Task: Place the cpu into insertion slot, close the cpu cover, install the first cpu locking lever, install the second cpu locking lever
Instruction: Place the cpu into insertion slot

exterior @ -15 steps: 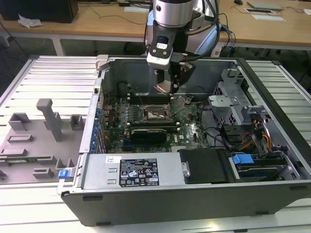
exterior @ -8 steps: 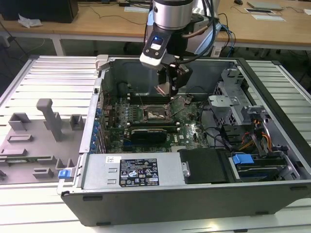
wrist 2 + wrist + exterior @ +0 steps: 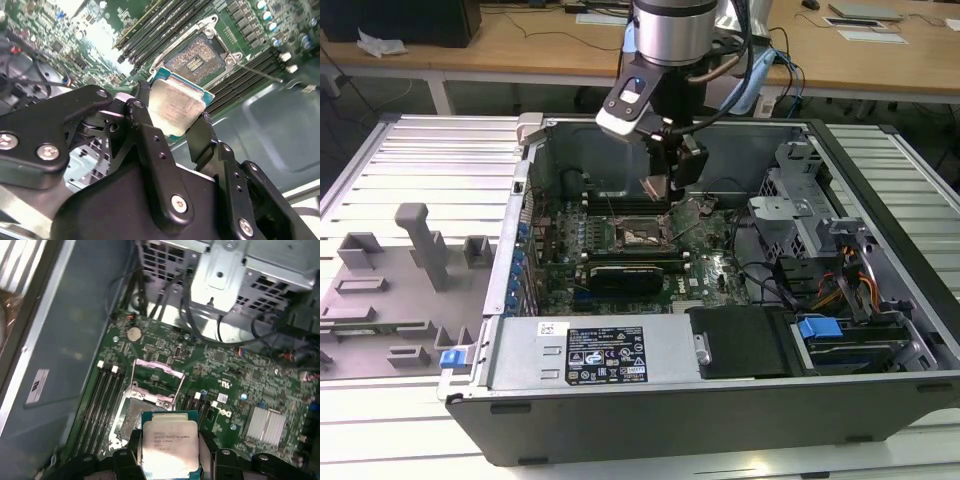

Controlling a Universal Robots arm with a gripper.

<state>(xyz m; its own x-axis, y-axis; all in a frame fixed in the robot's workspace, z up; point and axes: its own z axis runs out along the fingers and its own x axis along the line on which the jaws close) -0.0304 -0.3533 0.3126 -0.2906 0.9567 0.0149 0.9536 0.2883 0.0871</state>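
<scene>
Fixture tray (image 3: 380, 290) in grey plastic is lying well off to the exterior view's left of the insertion slot (image 3: 642, 235), outside the open computer case (image 3: 720, 400). Memory slots (image 3: 102, 400) are running alongside the insertion slot on the green board. Insertion slot is sitting unfilled, with its pale contact field exposed.

Gripper (image 3: 174, 120) is hanging above the insertion slot with its jaws closed on the cpu (image 3: 175, 102). One finger (image 3: 142, 125) is pressing each of two opposite edges, and the metal top is facing both wrist views. Cpu is riding clear of the insertion slot, not touching it, and appears tilted to the board rather than level. Sideways offset is hard to judge.

Cpu cover (image 3: 159, 369) is standing raised at the insertion slot's edge toward the drive cage (image 3: 800, 200), which is sitting to the exterior view's right.
</scene>
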